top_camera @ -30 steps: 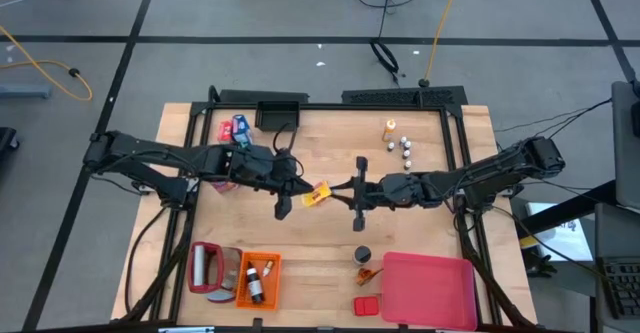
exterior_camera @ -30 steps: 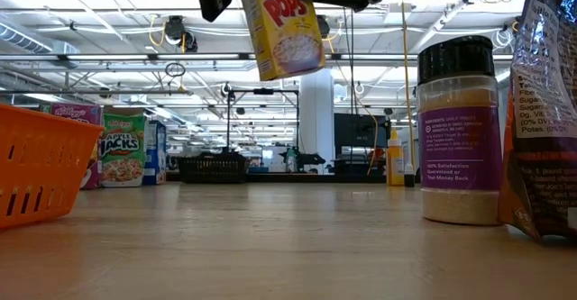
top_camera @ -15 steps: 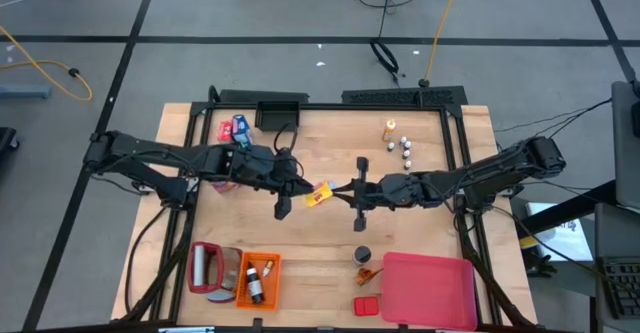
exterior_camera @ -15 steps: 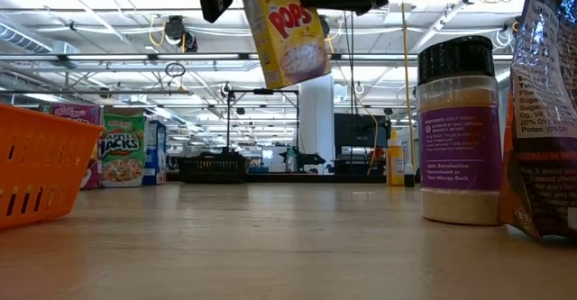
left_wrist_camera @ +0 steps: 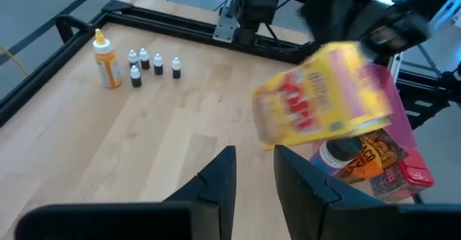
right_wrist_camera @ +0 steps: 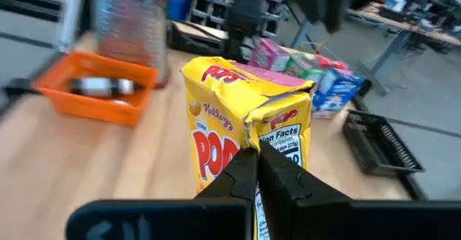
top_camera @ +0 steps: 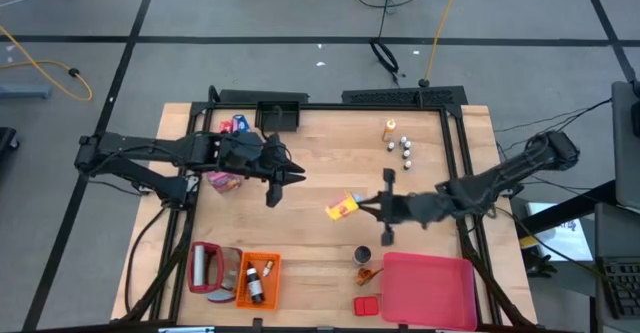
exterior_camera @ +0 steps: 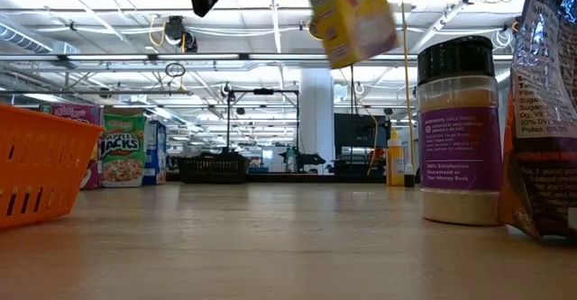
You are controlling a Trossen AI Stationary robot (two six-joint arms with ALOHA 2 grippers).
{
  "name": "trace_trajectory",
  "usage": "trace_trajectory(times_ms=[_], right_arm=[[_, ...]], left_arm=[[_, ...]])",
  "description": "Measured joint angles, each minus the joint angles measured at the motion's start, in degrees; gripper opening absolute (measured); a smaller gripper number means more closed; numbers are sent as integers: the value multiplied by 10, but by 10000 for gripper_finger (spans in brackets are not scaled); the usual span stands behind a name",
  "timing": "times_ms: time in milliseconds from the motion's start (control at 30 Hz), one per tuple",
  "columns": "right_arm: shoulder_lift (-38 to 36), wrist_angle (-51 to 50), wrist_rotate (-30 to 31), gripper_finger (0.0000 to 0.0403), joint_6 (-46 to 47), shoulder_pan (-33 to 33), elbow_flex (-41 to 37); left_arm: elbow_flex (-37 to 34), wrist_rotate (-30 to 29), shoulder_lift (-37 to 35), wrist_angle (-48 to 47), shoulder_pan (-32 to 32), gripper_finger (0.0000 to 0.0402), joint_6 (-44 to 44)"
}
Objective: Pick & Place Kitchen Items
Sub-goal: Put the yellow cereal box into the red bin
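A yellow cereal box (top_camera: pixel 343 207) hangs over the table's middle, held by my right gripper (top_camera: pixel 362 209), which reaches in from the right. The right wrist view shows the box (right_wrist_camera: pixel 238 117) close up, and the low view shows it tilted (exterior_camera: pixel 352 16) high above the wood. My left gripper (top_camera: pixel 290 176) stands open to the left of the box and touches nothing. In its wrist view the box (left_wrist_camera: pixel 324 96) floats beyond its fingers (left_wrist_camera: pixel 223 175). An orange bottle (top_camera: pixel 388 129) and small white-capped bottles (top_camera: pixel 406 149) stand at the far right, a dark round tin (top_camera: pixel 362 254) near the front. My right gripper is shut on the yellow box, pinching the corner edge (right_wrist_camera: pixel 252 143) where its front face meets its printed side face. The fingers come level from the table's right. The box is lifted clear of the table and tilted.
A pink tray (top_camera: pixel 428 288) lies at the near right, with a red box (top_camera: pixel 366 304) and an orange bag (top_camera: pixel 366 272) beside it. An orange crate (top_camera: pixel 256 278) holding bottles sits near left. Food boxes (top_camera: pixel 234 127) stand far left. A spice jar (exterior_camera: pixel 460 129) stands in the low view.
Both grippers were at the yellow box over the table's middle. The left gripper has let go and drawn back toward the left and far side. The right arm has carried the box toward the right and near edge, closer to the pink tray, still lifted.
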Motion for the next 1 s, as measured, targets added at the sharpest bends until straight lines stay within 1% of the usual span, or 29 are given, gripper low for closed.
trace_trajectory(times_ms=[133,300,500,633,700,767,900,1000], right_arm=[[-19,-36,54,0,47,71,0],[-25,-65,133,0,110,169,0],[-9,-94,245,0,217,291,0],[8,-113,313,0,287,357,0],[22,-143,343,0,338,380,0],[36,-176,358,0,396,394,0],[60,-226,375,0,493,411,0],[71,-240,374,0,531,422,-1]], left_arm=[[0,0,0,0,1,95,0],[0,0,0,0,1,95,0],[0,0,0,0,1,95,0],[0,0,0,0,1,95,0],[0,0,0,0,1,95,0],[0,0,0,0,1,95,0],[0,-1,0,0,1,95,0],[0,-1,0,0,1,95,0]])
